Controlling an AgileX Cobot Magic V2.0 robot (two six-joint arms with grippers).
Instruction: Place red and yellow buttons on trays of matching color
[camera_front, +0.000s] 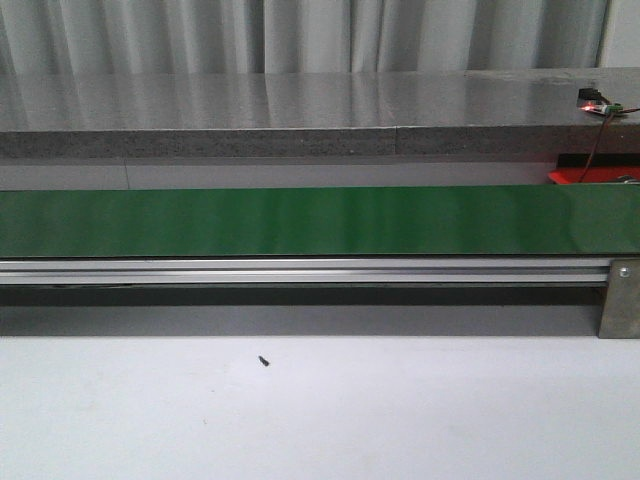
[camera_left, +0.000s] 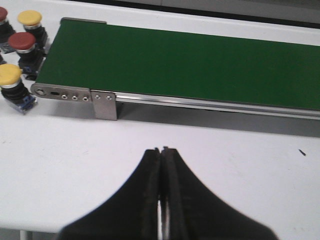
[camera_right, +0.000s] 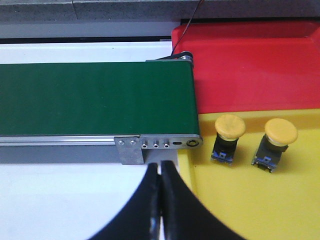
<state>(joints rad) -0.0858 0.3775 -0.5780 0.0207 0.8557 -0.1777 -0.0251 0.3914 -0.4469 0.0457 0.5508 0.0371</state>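
Note:
In the left wrist view, loose buttons stand on the white table off the conveyor's end: a yellow button (camera_left: 29, 20), a red button (camera_left: 21, 43) and a second yellow button (camera_left: 10, 76); another red one is cut by the frame edge. My left gripper (camera_left: 161, 150) is shut and empty over the bare table, short of the belt (camera_left: 190, 62). In the right wrist view, two yellow buttons (camera_right: 229, 127) (camera_right: 280, 132) stand on the yellow tray (camera_right: 260, 200). The red tray (camera_right: 250, 65) behind it holds nothing visible. My right gripper (camera_right: 160, 163) is shut and empty near the yellow tray's edge.
The green conveyor belt (camera_front: 300, 220) spans the front view with an aluminium rail (camera_front: 300, 270) and a bracket (camera_front: 620, 298) at its right end. A grey ledge (camera_front: 300, 115) runs behind it. A small dark speck (camera_front: 264, 361) lies on the white table.

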